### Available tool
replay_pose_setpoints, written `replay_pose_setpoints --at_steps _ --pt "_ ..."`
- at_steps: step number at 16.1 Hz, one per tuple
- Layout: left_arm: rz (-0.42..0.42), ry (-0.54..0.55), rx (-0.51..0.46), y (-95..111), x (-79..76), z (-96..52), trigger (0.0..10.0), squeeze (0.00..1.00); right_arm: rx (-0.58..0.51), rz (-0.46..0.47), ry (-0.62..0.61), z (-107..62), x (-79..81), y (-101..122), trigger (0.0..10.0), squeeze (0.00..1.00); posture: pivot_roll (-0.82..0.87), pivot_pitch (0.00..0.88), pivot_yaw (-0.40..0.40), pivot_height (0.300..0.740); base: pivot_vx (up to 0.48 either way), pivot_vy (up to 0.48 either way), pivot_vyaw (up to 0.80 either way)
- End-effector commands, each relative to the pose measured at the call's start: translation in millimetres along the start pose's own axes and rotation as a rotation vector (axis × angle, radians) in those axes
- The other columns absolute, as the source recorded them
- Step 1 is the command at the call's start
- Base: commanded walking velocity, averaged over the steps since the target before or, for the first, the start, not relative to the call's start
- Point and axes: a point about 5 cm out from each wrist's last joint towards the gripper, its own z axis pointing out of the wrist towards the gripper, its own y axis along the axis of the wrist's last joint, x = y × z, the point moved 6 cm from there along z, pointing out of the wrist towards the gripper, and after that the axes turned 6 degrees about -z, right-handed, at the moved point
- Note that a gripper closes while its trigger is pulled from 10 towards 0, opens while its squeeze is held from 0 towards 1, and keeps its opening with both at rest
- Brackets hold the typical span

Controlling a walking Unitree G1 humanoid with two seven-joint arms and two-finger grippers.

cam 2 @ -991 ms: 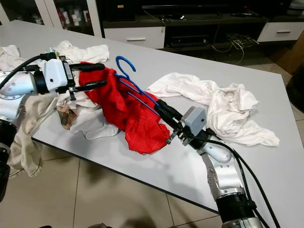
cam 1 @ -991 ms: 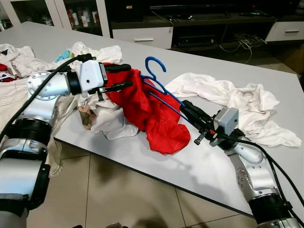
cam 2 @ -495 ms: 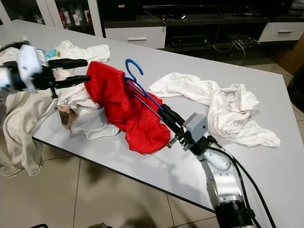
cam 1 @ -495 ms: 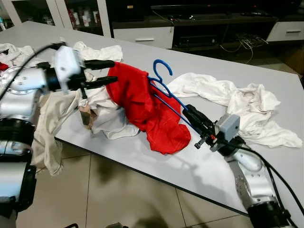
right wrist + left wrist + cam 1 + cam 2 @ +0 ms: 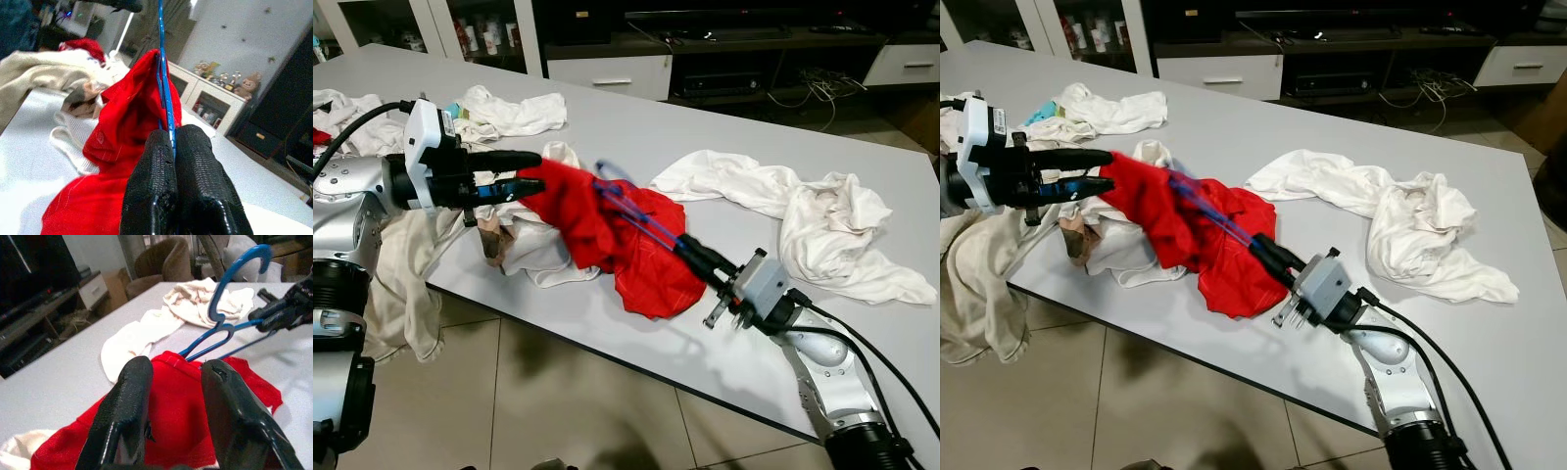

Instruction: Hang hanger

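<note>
A: Nearest, the right tool (image 5: 1278, 262) is clamped shut on the lower bar of the blue hanger (image 5: 221, 318); right wrist view confirms both fingers pinching the wire. The hanger runs from that grip up into the red garment (image 5: 617, 240), which lies bunched on the grey table (image 5: 724, 147).

B: And the left tool (image 5: 522, 173)?

A: At the far edge of the red cloth. Fingers (image 5: 128, 401) slightly parted, cloth just beyond their tips; no hold on the fabric.

B: Advice for the step?

A: Judgement only: keep the right grip steady so the hanger does not twist, and have the left draw the cloth along the hanger arm, not across it, so the shoulder seats. The hook appears blurred in the head views, so slow is safer.

B: Counts?

A: One hanger, one red garment. One large white cloth (image 5: 803, 211) beyond the right arm, one white piece (image 5: 514, 113) at the far left, a beige heap (image 5: 406, 264) over the near edge.
</note>
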Motion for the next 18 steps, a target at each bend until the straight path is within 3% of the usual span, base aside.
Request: replay_pose_setpoints --at_steps 1,3,4,6,9,13,18 --pt "-0.005 -0.002 0.053 -8 -0.1 -5.2 10.0 0.00 -0.032 -0.056 0.022 1.4 -1.6 10 10.0 0.07 -0.05 0.000 0.027 0.740 0.000 0.000 0.00" --pt "0.004 0.017 0.110 -16 3.9 -10.0 10.0 0.00 -0.030 -0.106 0.073 -0.9 2.6 12 10.0 0.07 -0.05 0.000 0.025 0.740 0.000 0.000 0.00" --pt "0.015 0.002 0.191 -25 2.9 -13.5 10.0 0.00 -0.027 -0.113 0.079 -3.7 1.0 12 10.0 0.06 -0.05 0.000 0.024 0.740 0.000 0.000 0.00" --pt "0.019 -0.003 0.209 -27 2.4 -14.1 10.0 0.00 -0.027 -0.115 0.078 -4.1 0.2 12 10.0 0.06 -0.05 0.000 0.024 0.740 0.000 0.000 0.00" --pt "0.113 0.019 0.301 -38 7.2 -15.1 10.0 0.00 -0.031 -0.121 0.088 -4.8 -0.7 15 10.0 0.07 -0.05 0.000 0.024 0.740 0.000 0.000 0.00" --pt "0.188 0.029 0.341 -36 12.0 -13.0 10.0 0.00 -0.046 -0.134 0.113 -2.5 3.8 18 10.0 0.07 -0.05 0.000 0.024 0.740 0.000 0.000 0.00" --pt "0.245 0.052 0.266 -24 16.1 -3.2 10.0 0.00 -0.039 -0.147 0.149 -3.4 14.1 17 10.0 0.07 -0.05 0.000 0.029 0.740 0.000 0.000 0.00"
